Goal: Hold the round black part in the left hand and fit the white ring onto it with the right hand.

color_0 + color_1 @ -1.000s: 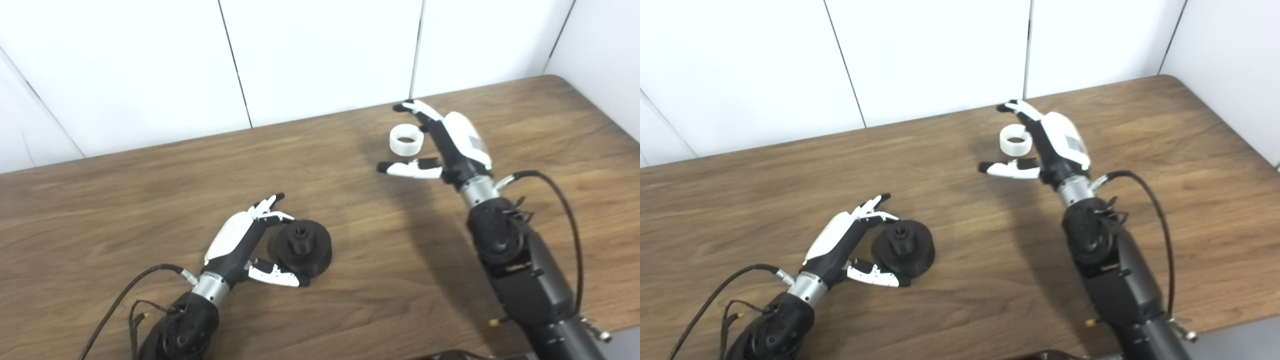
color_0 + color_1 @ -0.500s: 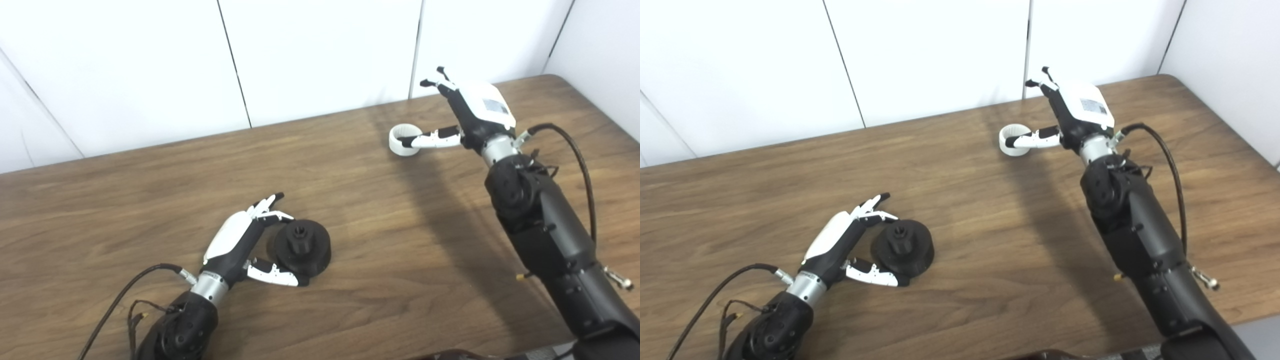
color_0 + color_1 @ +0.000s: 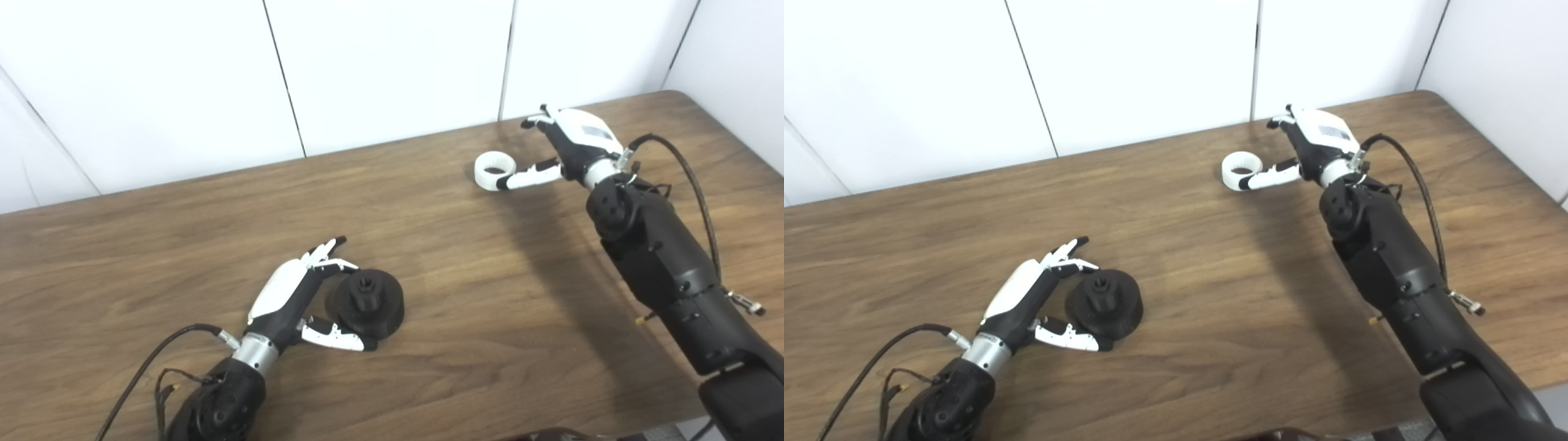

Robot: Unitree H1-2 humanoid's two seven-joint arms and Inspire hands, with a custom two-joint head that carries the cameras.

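Left eye view: right hand (image 3: 566,147) spread beside white ring (image 3: 493,171).

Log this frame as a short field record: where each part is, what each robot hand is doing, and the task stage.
black part: round black part lying on the wooden table, near the front left
white ring: white ring flat on the table, far right, not lifted
left robot hand: left robot hand open, fingers and thumb spread around the black part, not clearly gripping
right robot hand: right robot hand open beside the ring, thumb at the ring's near side; contact cannot be told
stage: neither part picked up; ring not fitted
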